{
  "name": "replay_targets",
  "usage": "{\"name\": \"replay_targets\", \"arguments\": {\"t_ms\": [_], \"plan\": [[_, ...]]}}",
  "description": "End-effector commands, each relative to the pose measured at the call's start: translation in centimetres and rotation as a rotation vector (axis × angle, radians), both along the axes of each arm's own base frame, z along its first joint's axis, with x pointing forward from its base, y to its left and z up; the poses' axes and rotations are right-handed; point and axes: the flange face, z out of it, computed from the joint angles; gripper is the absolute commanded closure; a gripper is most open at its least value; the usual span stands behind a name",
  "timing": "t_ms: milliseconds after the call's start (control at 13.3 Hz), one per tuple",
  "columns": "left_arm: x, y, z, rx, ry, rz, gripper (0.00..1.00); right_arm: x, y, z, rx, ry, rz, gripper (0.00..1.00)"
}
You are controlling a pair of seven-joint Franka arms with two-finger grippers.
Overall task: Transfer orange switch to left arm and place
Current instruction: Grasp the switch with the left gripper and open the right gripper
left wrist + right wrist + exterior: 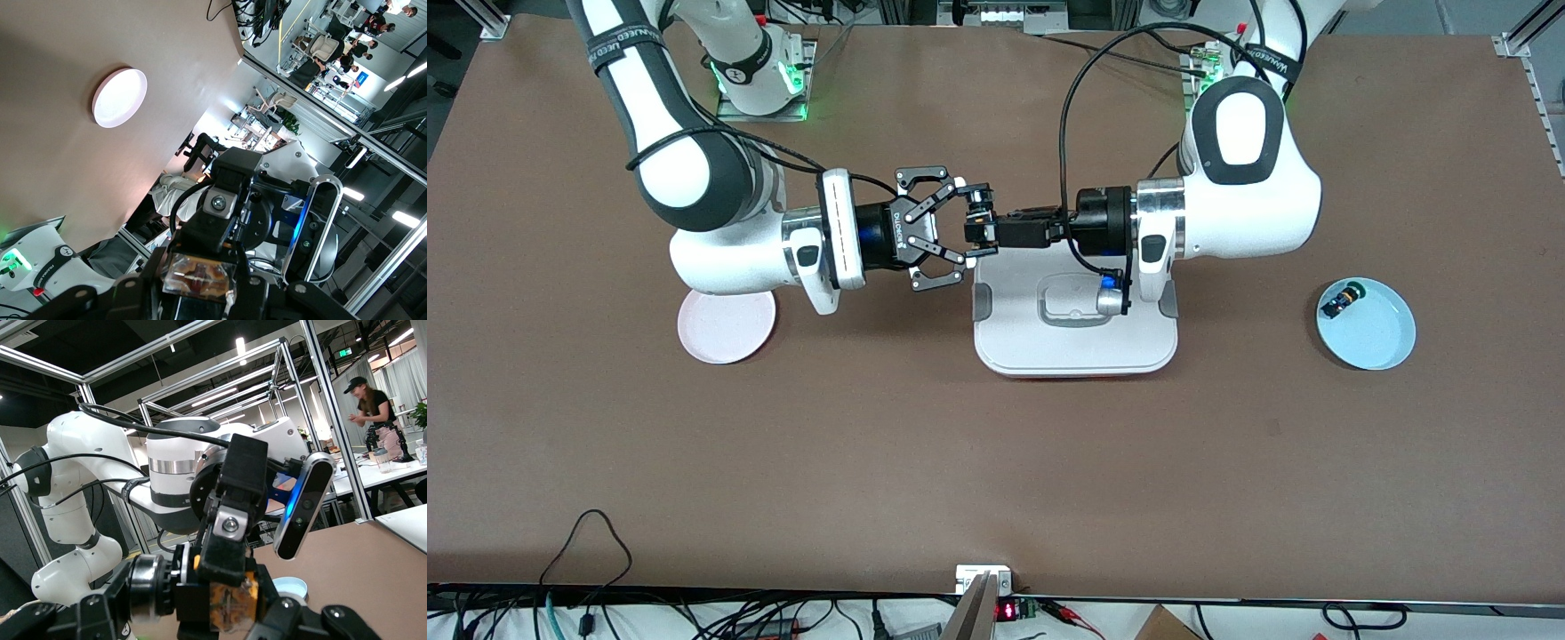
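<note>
Right gripper: the black two-finger gripper (966, 222) on the white arm from the base at the pink plate's end of the table hangs in the air over the edge of the box, fingers pinched on the switch.
Left gripper: the black two-finger gripper (980, 224) of the other white arm meets it tip to tip over the same edge, fingers pressed in on the switch as well.
Switch: the tiny black-bodied orange switch (197, 561) sits between the two sets of fingertips, up in the air; only a sliver of orange shows in the right wrist view, and in the front view the fingers hide it.
Box: the large white rounded-rectangular lidded box (1074, 342) with grey side clips and a recessed handle lies on the brown table, under the left arm's wrist.
Pink plate: a small round pink plate (726, 325) rests under the right arm's forearm.
Blue plate: a small round light-blue plate (1369, 329) lies toward the left arm's end of the table.
Second part: a small blue-and-black part (1341, 300) lies in the blue plate near its rim.
</note>
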Motion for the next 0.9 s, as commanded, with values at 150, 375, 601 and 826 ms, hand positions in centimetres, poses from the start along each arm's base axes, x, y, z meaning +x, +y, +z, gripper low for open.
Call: {"name": "replay_targets", "arguments": {"t_ms": [150,375,601,826], "plan": [[1.1,1.6,1.0,-0.021,0.009,0.008,1.0,-0.6,0.4,0.6,0.007,0.0,-0.006,0.0],[1.9,4.3,1.0,0.021,-0.004,-0.043,1.0,-0.6,0.4,0.6,0.004,0.02,-0.006,0.0],[2.7,8.7,0.5,0.078,-0.006,-0.124,1.0,-0.6,0.3,0.6,0.007,0.02,-0.009,0.0],[3.0,15.3,-1.0,0.222,0.017,-0.237,1.0,-0.5,-0.1,0.5,0.011,0.026,-0.008,0.0]]}}
